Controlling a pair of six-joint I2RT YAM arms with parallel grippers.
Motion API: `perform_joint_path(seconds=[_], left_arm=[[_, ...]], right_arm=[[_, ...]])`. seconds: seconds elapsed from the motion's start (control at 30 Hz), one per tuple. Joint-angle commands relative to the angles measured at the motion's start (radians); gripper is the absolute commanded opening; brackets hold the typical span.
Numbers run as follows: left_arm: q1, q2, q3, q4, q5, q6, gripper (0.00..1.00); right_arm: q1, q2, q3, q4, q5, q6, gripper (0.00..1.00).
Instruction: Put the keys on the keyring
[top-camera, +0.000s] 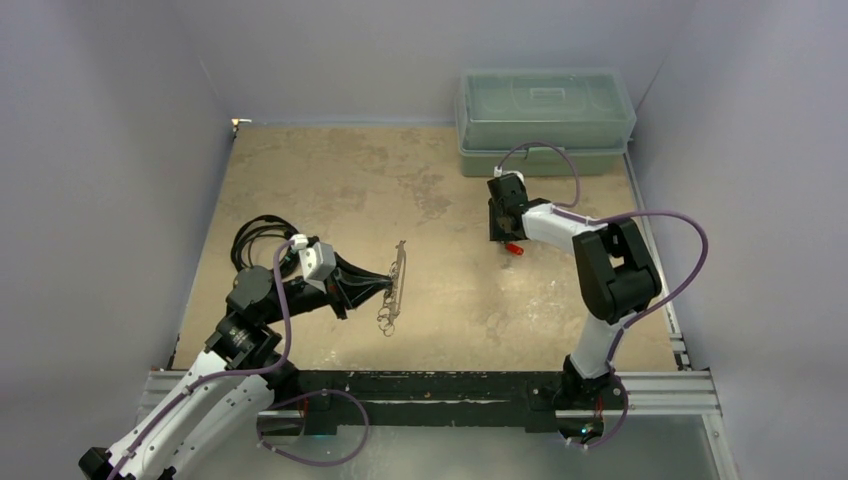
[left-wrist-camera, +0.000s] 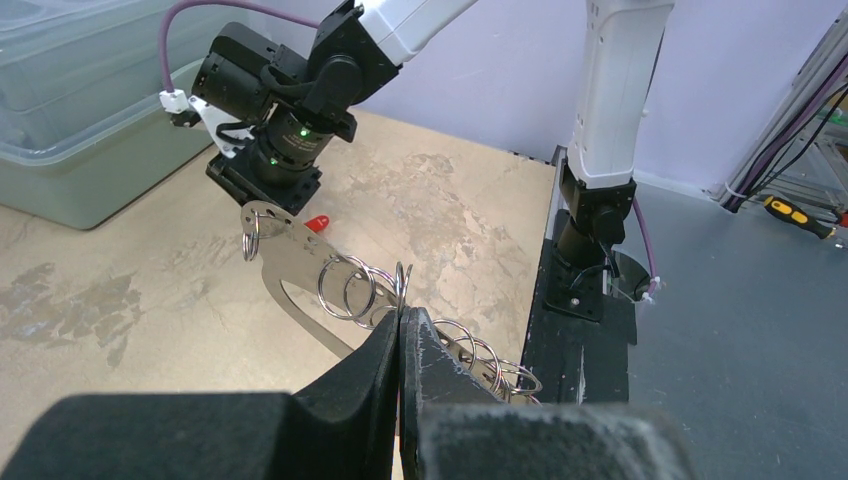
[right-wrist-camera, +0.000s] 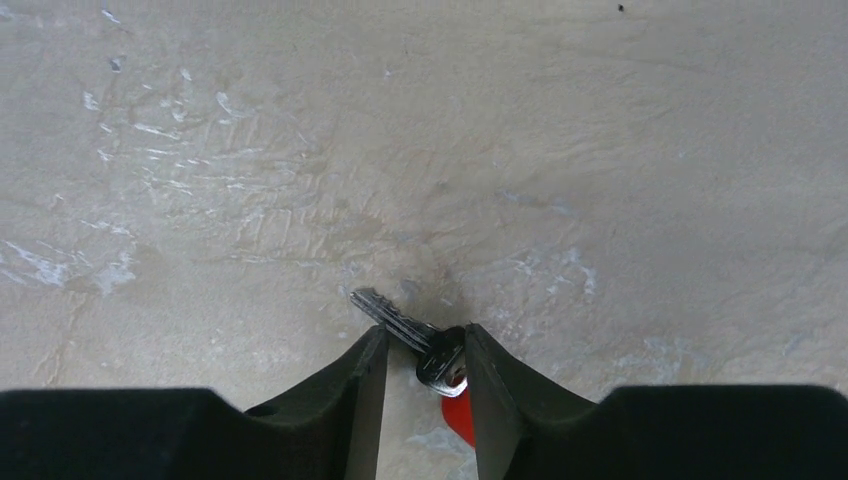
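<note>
Worn table (top-camera: 330, 180), left hand (left-wrist-camera: 400, 325) — pinching keyring (left-wrist-camera: 290, 260)

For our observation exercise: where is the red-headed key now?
In the top view the key lies right of centre on the table, between the right claw's fingers, nearer than the green bins.

The light is soft and even, coming from overhead, and the tabletop (top-camera: 330, 190) is bright without hard glare. Shadows under the arms are faint and smudgy. From above, everything looks slightly grainy, and the thin wire of the keyring (top-camera: 394, 285) barely resolves. In the left wrist view the left gripper's fingers (left-wrist-camera: 370, 400) are blurred up close and the keyring's flat metal has a pale sheen. In the right wrist view the key (right-wrist-camera: 400, 322) is sharp over a small dark shadow.
</note>
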Motion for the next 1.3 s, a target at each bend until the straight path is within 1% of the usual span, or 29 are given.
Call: perform_joint_path(seconds=[0.0,0.13,0.2,0.37,0.43,0.53,0.6,0.67,0.7,0.73,0.8,0.9,0.97,1.0,1.03,1.1,1.2,1.27], left_arm=[[0.001,-0.009,0.038,0.037,-0.007,-0.004,0.0],[0.0,-0.009,0.04,0.037,-0.005,-0.005,0.0],[0.0,-0.01,0.039,0.036,-0.006,-0.005,0.0],[0.0,-0.01,0.039,0.038,-0.007,-0.004,0.0],[0.0,-0.01,0.039,0.038,-0.007,-0.005,0.0],[0.0,-0.01,0.04,0.037,-0.009,-0.003,0.0],[0.0,-0.011,0.04,0.036,-0.01,-0.001,0.0],[0.0,-0.012,0.04,0.036,-0.01,-0.001,0.0],[0.0,-0.011,0.04,0.035,-0.01,0.001,0.0],[0.001,-0.01,0.041,0.036,-0.011,0.0,0.0],[0.0,-0.006,0.04,0.034,-0.01,0.0,0.0],[0.001,-0.004,0.04,0.033,-0.012,0.001,0.0],[0.001,-0.003,0.04,0.033,-0.013,0.001,0.0],[0.002,-0.002,0.04,0.033,-0.013,0.0,0.0],[0.0,-0.002,0.04,0.033,-0.014,0.001,0.0],[0.0,0.0,0.04,0.032,-0.013,0.002,0.0],[0.001,-0.001,0.04,0.032,-0.015,0.002,0.0],[0.001,0.001,0.04,0.033,-0.015,0.002,0.0]], right_arm=[[-0.013,0.054,0.022,-0.009,-0.077,-0.016,0.34],[-0.025,0.075,0.024,-0.011,-0.133,-0.025,0.23],[-0.026,0.078,0.026,-0.011,-0.156,-0.031,0.15],[-0.027,0.052,0.02,0.002,-0.252,-0.049,0.03],[-0.026,0.02,0.006,0.024,-0.318,-0.071,0.0],[-0.01,-0.035,-0.018,0.064,-0.448,-0.054,0.0],[0.011,-0.064,-0.033,0.083,-0.494,-0.036,0.0],[0.034,-0.085,-0.04,0.09,-0.508,-0.023,0.0],[0.042,-0.09,-0.039,0.087,-0.509,-0.013,0.04],[0.046,-0.092,-0.039,0.083,-0.513,-0.002,0.13],[0.048,-0.097,-0.034,0.071,-0.509,0.014,0.26],[0.047,-0.117,-0.033,0.058,-0.486,0.033,0.43],[0.047,-0.139,-0.039,0.061,-0.482,0.042,0.57],[0.047,-0.151,-0.045,0.063,-0.484,0.048,0.63],[0.046,-0.164,-0.05,0.063,-0.485,0.055,0.66],[0.048,-0.192,-0.072,0.075,-0.494,0.07,0.68],[0.049,-0.233,-0.107,0.078,-0.489,0.096,0.68],[0.059,-0.261,-0.142,0.086,-0.463,0.11,0.66]])
